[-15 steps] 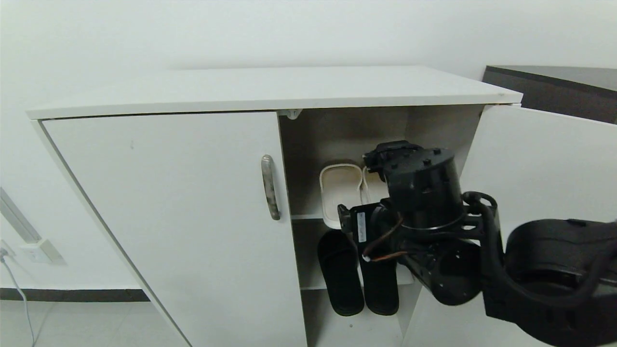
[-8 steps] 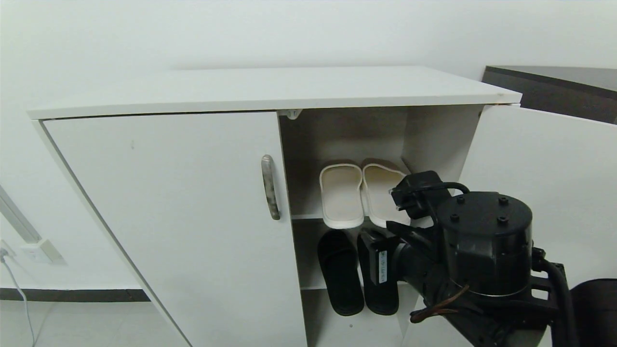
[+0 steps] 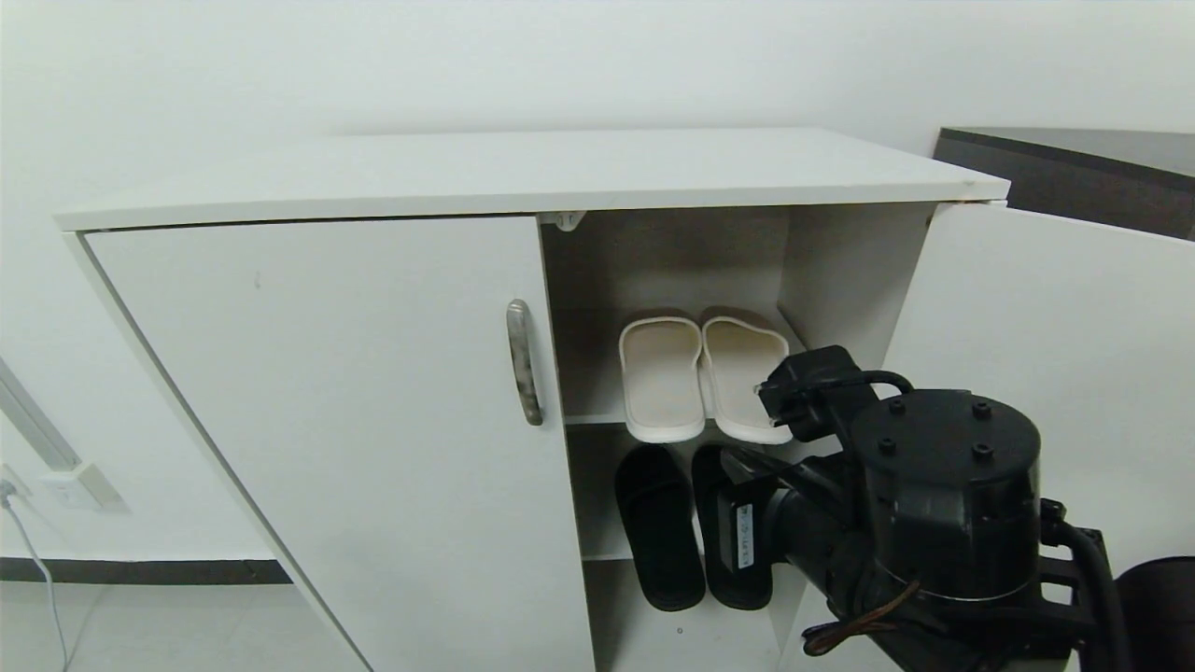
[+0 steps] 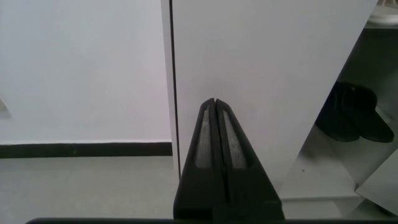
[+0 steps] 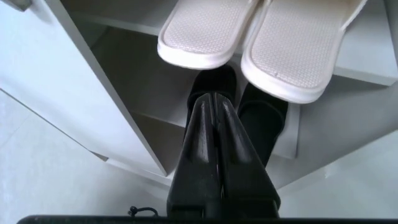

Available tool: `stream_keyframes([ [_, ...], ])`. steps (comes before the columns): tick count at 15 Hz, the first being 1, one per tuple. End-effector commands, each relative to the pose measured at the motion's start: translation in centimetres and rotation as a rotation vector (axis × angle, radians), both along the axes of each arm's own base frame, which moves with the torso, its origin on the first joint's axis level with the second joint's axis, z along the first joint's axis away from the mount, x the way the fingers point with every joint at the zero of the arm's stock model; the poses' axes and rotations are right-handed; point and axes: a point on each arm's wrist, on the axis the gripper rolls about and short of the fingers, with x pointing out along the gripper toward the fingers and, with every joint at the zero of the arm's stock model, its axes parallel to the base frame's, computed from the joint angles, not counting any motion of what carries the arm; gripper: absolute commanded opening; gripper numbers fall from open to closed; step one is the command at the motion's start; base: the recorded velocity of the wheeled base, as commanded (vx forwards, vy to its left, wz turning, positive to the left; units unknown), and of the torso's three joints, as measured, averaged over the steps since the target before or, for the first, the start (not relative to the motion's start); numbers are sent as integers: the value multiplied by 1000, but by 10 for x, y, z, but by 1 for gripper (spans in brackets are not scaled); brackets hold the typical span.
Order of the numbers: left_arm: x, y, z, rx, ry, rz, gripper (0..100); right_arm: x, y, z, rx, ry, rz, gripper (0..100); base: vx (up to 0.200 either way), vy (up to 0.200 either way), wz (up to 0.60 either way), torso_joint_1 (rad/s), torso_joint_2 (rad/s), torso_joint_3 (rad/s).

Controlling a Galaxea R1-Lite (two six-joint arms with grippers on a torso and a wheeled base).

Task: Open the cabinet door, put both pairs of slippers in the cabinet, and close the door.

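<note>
Upper shelf edge (image 3: 588, 420) is overhung by white slippers (image 3: 661, 378); left gripper (image 4: 214, 104), right gripper (image 5: 216, 96) closed.

black right arm (image 3: 943, 523), round cap (image 3: 943, 434) with 4 screws, white label (image 3: 744, 538), brown cable (image 3: 864, 623), tapered fingers (image 5: 202, 124)

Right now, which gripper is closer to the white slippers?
Right. The right gripper, shut, is close in front of the white slippers at the cabinet's open side; the left gripper, shut, faces the closed door, farther off.
</note>
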Motion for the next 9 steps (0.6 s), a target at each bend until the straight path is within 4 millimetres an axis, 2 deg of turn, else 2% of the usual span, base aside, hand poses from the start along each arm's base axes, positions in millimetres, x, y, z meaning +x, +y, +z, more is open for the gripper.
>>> stream_keyframes([
  [1,0,0,0,-1,2,1,0,-1,1,-2,-6,4,6,0,0,0,0,0,0,0],
  [5,0,0,0,-1,2,1,0,-2,1,-4,-12,8,8,0,0,0,0,0,0,0],
  [9,0,0,0,-1,3,1,0,-1,3,-7,-18,13,5,0,-200,0,0,6,2,1],
])
